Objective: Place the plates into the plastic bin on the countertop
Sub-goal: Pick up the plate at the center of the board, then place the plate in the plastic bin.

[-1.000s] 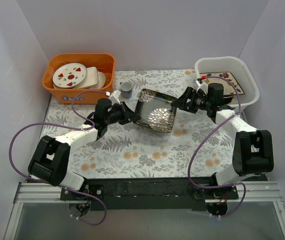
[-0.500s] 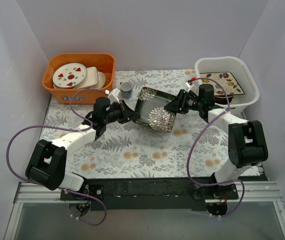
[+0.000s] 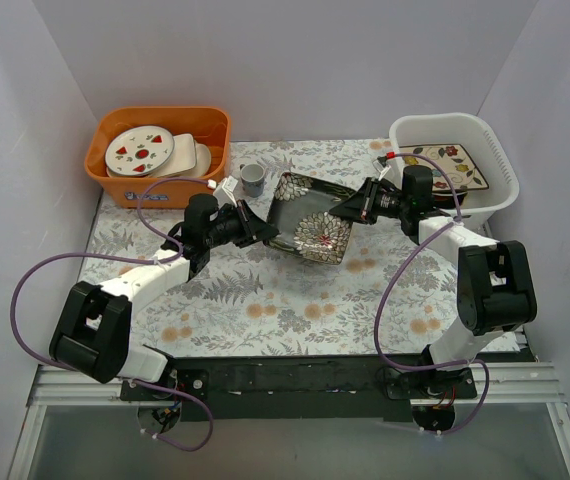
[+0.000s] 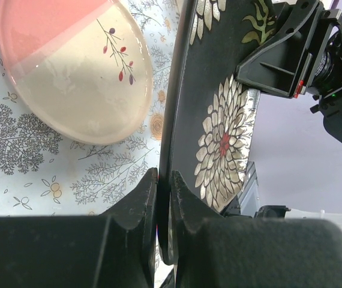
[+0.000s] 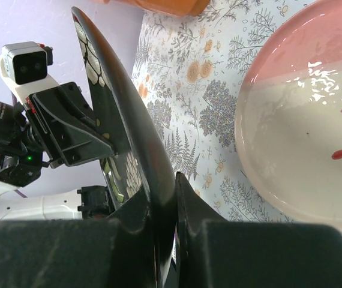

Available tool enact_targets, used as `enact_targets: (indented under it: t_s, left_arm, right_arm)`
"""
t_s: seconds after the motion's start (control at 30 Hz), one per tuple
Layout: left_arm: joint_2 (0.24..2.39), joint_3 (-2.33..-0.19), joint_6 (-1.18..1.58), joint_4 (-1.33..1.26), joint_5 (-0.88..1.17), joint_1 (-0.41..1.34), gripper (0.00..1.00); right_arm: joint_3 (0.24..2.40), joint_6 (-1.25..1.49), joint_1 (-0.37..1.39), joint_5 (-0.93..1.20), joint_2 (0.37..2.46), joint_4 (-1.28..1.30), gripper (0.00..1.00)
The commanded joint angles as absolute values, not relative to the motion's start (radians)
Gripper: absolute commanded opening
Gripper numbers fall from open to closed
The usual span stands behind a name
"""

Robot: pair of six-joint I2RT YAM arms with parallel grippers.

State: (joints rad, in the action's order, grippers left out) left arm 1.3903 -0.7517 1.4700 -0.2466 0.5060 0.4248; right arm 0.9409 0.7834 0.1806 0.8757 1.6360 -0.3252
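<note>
The black square chrysanthemum plate point(image 3: 310, 215) is tilted up above the countertop point(image 3: 265, 300), between the two arms. My left gripper point(image 3: 263, 230) is shut on its left rim point(image 4: 177, 120), my right gripper point(image 3: 350, 208) is shut on its right edge point(image 5: 123, 114). A pink round plate point(image 4: 75, 72) lies flat on the countertop beneath, also in the right wrist view point(image 5: 303, 132); the black plate hides it from above. The white plastic bin point(image 3: 405, 135) stands at the back right with a cream square floral plate point(image 3: 447, 160) in it.
An orange bin point(image 3: 125, 190) holding white round plates with red and green marks point(image 3: 139, 148) stands at the back left. A small grey cup point(image 3: 252, 178) sits just left of the black plate's back left corner. Purple cables loop off both arms.
My right gripper has moved left to the black plate's right edge and closed on it. The left gripper has kept its grip; the plate has shifted slightly left.
</note>
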Motion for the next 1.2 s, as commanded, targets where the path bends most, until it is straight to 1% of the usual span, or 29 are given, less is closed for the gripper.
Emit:
enact_targets:
  t_s: [0.0, 0.1, 0.13, 0.17, 0.23, 0.27, 0.37, 0.4, 0.47, 0.5, 0.63, 0.67, 0.73, 1.17]
  left_arm:
    - [1.305, -0.805, 1.479, -0.39, 0.531, 0.442, 0.05]
    - [1.307, -0.802, 1.479, -0.391, 0.531, 0.442, 0.12]
    - [1.307, -0.802, 1.479, -0.394, 0.531, 0.442, 0.15]
    - [1.308, -0.801, 1.48, -0.393, 0.531, 0.442, 0.21]
    - [1.312, -0.801, 1.479, -0.397, 0.531, 0.442, 0.26]
    - [1.315, -0.801, 1.48, -0.397, 0.534, 0.442, 0.32]
    - [1.321, -0.801, 1.48, -0.402, 0.543, 0.442, 0.41]
    - [1.322, -0.799, 1.479, -0.402, 0.545, 0.442, 0.48]
    - [1.322, -0.799, 1.477, -0.402, 0.545, 0.442, 0.57]
    - [1.322, -0.799, 1.476, -0.4, 0.543, 0.442, 0.68]
    - [1.304, -0.788, 1.463, -0.4, 0.529, 0.442, 0.92]
    - [1.299, -0.781, 1.46, -0.4, 0.523, 0.442, 0.95]
    - [1.293, -0.781, 1.456, -0.394, 0.512, 0.442, 0.98]
    - [1.301, -0.781, 1.453, -0.377, 0.512, 0.442, 0.98]
  right_arm:
    - [0.948, 0.687, 0.207, 0.816, 1.625, -0.353, 0.01]
    - [0.945, 0.686, 0.207, 0.818, 1.623, -0.353, 0.01]
    - [0.945, 0.686, 0.207, 0.818, 1.621, -0.353, 0.01]
    - [0.946, 0.686, 0.207, 0.818, 1.621, -0.351, 0.01]
    - [0.946, 0.684, 0.206, 0.818, 1.62, -0.353, 0.01]
    - [0.946, 0.684, 0.207, 0.818, 1.618, -0.354, 0.01]
    - [0.946, 0.684, 0.206, 0.819, 1.618, -0.353, 0.01]
    - [0.945, 0.684, 0.207, 0.819, 1.62, -0.353, 0.01]
    - [0.945, 0.684, 0.207, 0.819, 1.618, -0.351, 0.01]
    - [0.945, 0.684, 0.207, 0.819, 1.618, -0.353, 0.01]
    - [0.946, 0.683, 0.207, 0.819, 1.618, -0.351, 0.01]
    - [0.945, 0.683, 0.206, 0.819, 1.618, -0.353, 0.01]
    - [0.946, 0.683, 0.207, 0.818, 1.617, -0.351, 0.01]
    - [0.992, 0.655, 0.206, 0.804, 1.598, -0.299, 0.01]
